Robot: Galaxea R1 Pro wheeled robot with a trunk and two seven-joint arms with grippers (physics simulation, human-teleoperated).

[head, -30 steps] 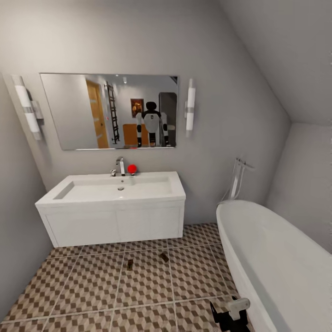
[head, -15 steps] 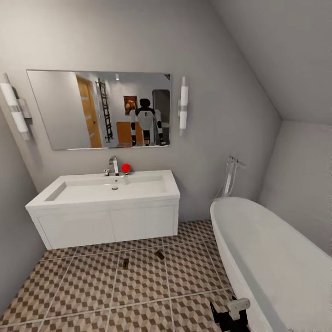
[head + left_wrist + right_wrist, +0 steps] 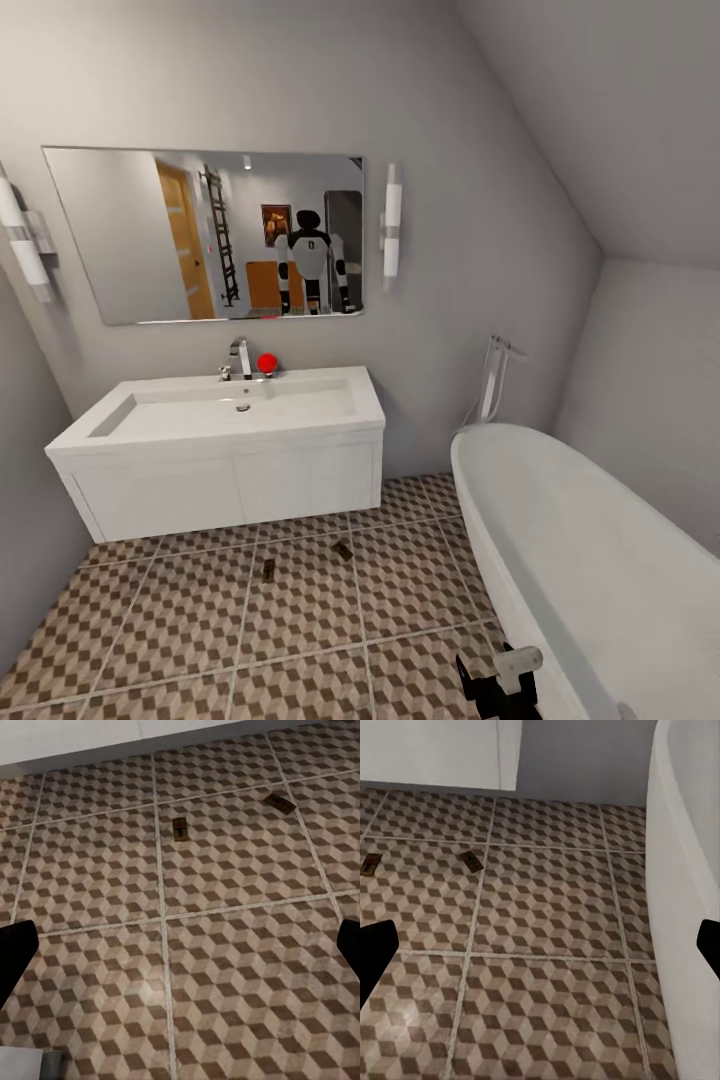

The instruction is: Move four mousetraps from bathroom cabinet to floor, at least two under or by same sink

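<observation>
Tiled bathroom floor (image 3: 200, 620) holds two mousetraps (image 3: 268, 570) (image 3: 344, 550) just before the sink (image 3: 220, 415) — both grippers (image 3: 180, 952) (image 3: 540, 945) wide open, empty. Probably fetch two more.

The whole head view has been shifted, so the camera has been moved rather than the things. The sink (image 3: 215, 415), the mirror (image 3: 205, 235) and the two mousetraps (image 3: 268, 569) on the bathroom floor (image 3: 180, 620) are now seen further left and slightly higher. The bathtub (image 3: 580, 550) is likewise displaced leftward, and the left wall lamp (image 3: 25, 245) is now cut by the picture's edge. The robot's reflection appears about the same size.
</observation>
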